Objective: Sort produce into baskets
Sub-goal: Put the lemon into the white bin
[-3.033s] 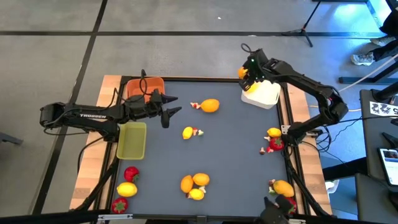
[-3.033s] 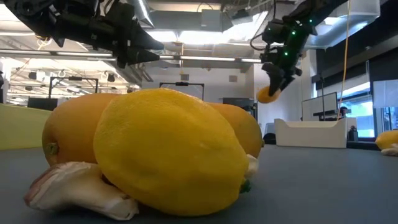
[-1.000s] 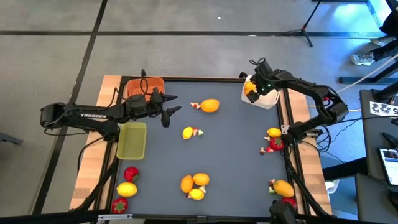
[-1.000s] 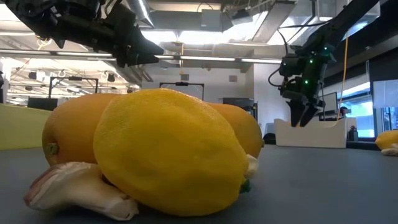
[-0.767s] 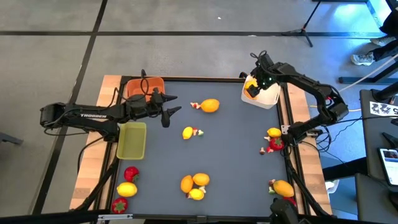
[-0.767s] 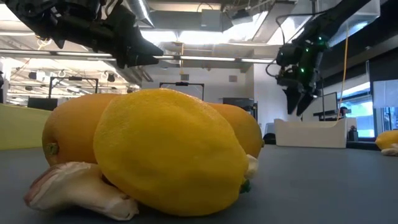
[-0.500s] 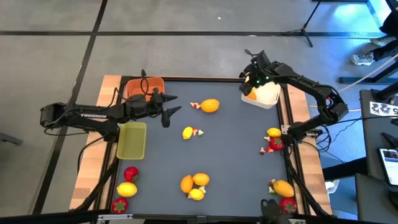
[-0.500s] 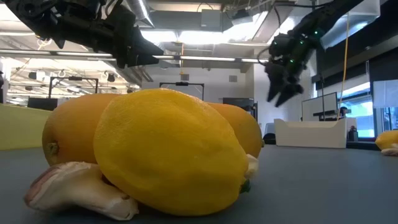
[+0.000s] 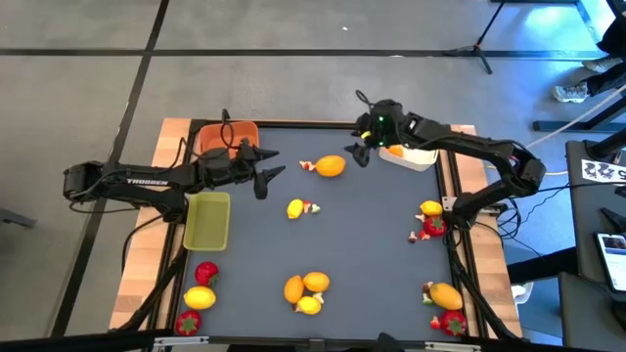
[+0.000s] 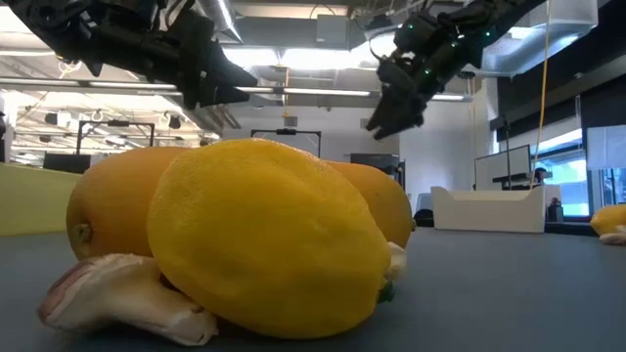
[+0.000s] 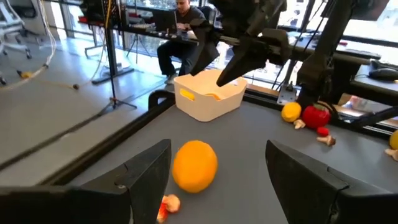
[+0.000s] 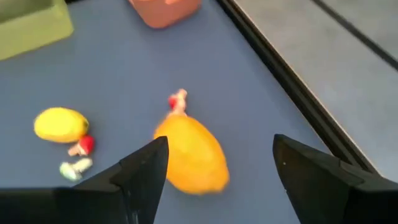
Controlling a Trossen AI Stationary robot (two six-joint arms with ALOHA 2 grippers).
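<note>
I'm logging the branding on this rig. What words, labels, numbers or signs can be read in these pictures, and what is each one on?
"TROSSEN": white letters along the left arm, read in the high view.
A black-and-white patterned tag at the high view's right edge: too small to read.
Nothing readable shows on the produce, the baskets or the right arm.

The only writing I can read is the white word "TROSSEN" printed along my left arm [image 9: 147, 181], seen from above. At the right edge of that same view a white card [image 9: 603, 171] beside the table carries black square marks, but they give me no letters. On the produce, the baskets and the room behind I read nothing.
</note>
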